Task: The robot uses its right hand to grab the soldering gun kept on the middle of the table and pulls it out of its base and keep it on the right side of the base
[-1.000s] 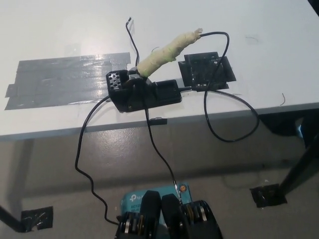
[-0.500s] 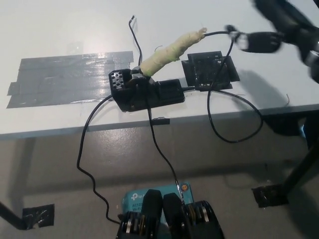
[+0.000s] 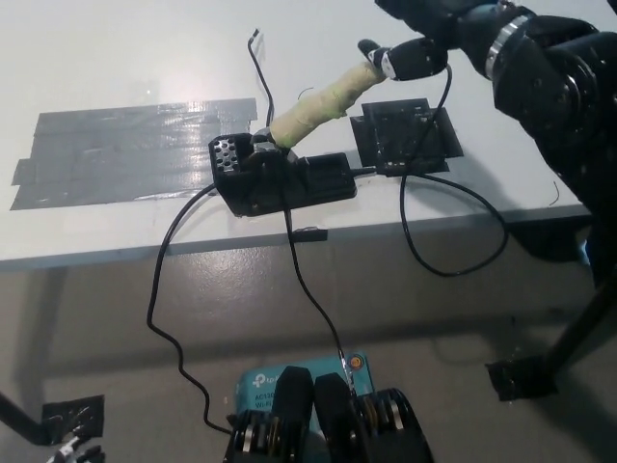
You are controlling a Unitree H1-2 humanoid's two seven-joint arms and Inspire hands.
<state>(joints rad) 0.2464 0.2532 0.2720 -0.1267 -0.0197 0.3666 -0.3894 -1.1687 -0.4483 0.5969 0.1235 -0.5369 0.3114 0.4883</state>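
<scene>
I'm reaching my right hand (image 3: pixel 424 39), fingers open, at the gun (image 3: pixel 313 108); it's sitting in its base (image 3: pixel 289 183), ungrabbed.

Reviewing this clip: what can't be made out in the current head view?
- Right hand: open at the soldering gun's far end, but whether it touches it yet is unclear.
- Gun's tip: hidden inside the black base.
- Left hand: mostly out of view.
- Black pad beside the base: surface detail too small to read.
</scene>
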